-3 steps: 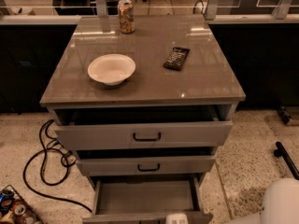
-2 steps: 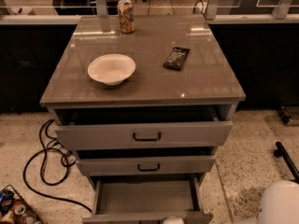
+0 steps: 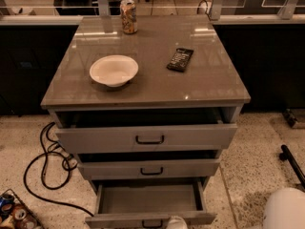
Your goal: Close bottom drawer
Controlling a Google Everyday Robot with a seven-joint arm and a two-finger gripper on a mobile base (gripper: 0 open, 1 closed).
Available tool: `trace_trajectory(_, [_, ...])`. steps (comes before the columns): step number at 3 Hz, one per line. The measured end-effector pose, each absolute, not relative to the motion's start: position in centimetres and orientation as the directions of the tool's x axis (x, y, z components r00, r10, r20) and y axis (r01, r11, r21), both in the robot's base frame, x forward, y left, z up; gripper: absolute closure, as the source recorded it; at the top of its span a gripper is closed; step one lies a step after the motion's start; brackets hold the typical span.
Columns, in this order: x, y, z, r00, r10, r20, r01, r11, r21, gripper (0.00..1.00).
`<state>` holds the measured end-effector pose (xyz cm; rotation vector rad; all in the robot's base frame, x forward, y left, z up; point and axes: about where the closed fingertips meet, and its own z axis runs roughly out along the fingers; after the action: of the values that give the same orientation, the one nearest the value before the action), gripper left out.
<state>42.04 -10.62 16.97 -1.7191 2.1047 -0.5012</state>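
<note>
The bottom drawer has moved in a little since the earlier frames: it is still pulled out, with the gripper [image 3: 176,222] at its front.
The drawer's front is laid left to right. The gripper, seen only as a white tip just right of the drawer's black handle [image 3: 151,223], is placed at that front's outer side. Whether it is open or closed cannot be told. A push straight inward is judged needed.

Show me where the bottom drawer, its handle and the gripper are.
bottom drawer [image 3: 147,198], camera view, on its bare grey inside floor.
handle [image 3: 151,223], camera view, on the black loop at the drawer front.
gripper [image 3: 177,222], camera view, on its white visible part at the bottom edge, by the drawer front.
</note>
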Motion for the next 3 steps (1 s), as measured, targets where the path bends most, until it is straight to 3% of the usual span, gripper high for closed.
trace_trajectory(3, [44.7,-11.7,17.8,-0.163,-0.985,-0.059,-0.809,0.168,-0.563,1.0])
